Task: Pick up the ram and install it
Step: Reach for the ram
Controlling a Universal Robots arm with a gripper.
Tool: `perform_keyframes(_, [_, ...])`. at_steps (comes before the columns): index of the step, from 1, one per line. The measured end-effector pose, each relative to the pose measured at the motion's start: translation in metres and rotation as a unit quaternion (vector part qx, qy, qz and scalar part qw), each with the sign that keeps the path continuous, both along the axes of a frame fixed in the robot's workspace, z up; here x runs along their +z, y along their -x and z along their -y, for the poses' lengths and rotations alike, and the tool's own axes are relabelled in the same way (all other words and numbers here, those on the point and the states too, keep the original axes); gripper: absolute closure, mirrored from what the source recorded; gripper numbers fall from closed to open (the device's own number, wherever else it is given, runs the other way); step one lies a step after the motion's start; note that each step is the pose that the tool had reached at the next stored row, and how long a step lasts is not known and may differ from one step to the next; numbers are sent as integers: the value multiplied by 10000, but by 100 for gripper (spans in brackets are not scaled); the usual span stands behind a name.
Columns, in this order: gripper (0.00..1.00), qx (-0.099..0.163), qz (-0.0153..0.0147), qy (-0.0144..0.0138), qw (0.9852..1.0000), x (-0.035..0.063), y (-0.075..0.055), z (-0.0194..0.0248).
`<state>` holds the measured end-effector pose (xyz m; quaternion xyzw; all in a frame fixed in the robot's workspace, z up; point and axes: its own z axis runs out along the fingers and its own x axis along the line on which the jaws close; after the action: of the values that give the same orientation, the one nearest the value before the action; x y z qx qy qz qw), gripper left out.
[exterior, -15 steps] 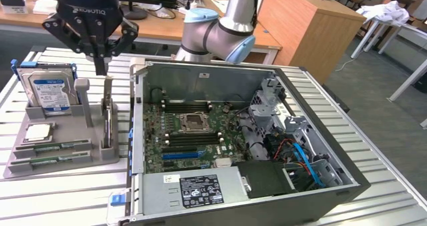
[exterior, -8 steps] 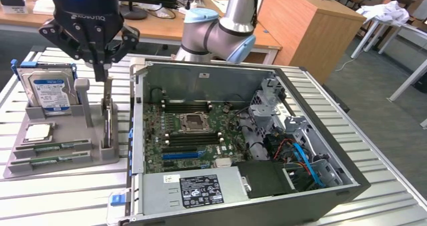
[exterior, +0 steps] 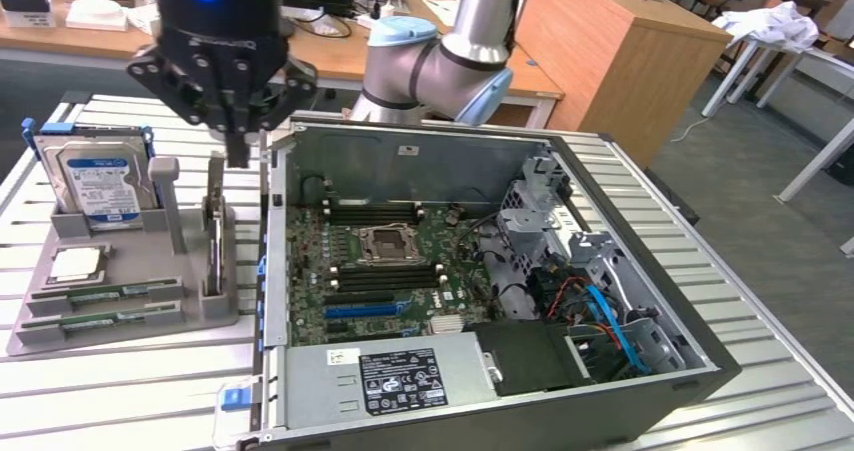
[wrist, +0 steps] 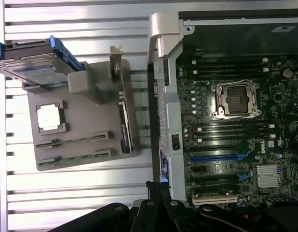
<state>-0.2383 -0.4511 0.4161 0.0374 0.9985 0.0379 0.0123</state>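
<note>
One tool [exterior: 238, 157] is present. Its fingers are pressed fully together with nothing between them. It hangs point-down over the gap between the grey parts holder [exterior: 167, 271] and the open computer case [exterior: 400, 156].

Nearest beneath it, an upright card [exterior: 214, 226] stands on edge in the holder. Toward the exterior view's left, the hard drive [exterior: 104, 186] stands in a cradle at the holder's far end. The CPU chip [exterior: 74, 263] lies flat just nearer.

At the holder's near end sit two green boards, the far ram stick [exterior: 104, 293] and the near ram stick [exterior: 96, 320]. Each is seated on edge in its own slot, apparently so that its top edge is offered for a pinch from above. Neither is touched, and both are well apart from the tool.

The case lies on its side on the table [exterior: 120, 391]. This turns the memory slots [exterior: 380, 276] upward, evidently for insertion from above.

Judgement: no pickup made yet.
</note>
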Motion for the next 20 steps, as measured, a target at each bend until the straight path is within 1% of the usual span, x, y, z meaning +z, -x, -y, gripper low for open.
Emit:
perform_keyframes(2, [90, 1, -16, 0, 10000, -2, -88, 0])
perform_keyframes(3, [90, 1, -24, 0, 10000, -4, -113, 0])
perform_keyframes(5, [90, 1, -33, 0, 10000, -13, -140, 0])
perform_keyframes(7, [90, 0, -45, 1, 10000, -28, -124, 0])
perform_keyframes(15, [90, 1, -45, 3, 10000, -123, 238, -12])
perform_keyframes(17, [90, 0, -45, 14, 10000, -133, 326, -21])
perform_keyframes(20, [90, 1, -45, 42, 10000, -146, 465, -38])
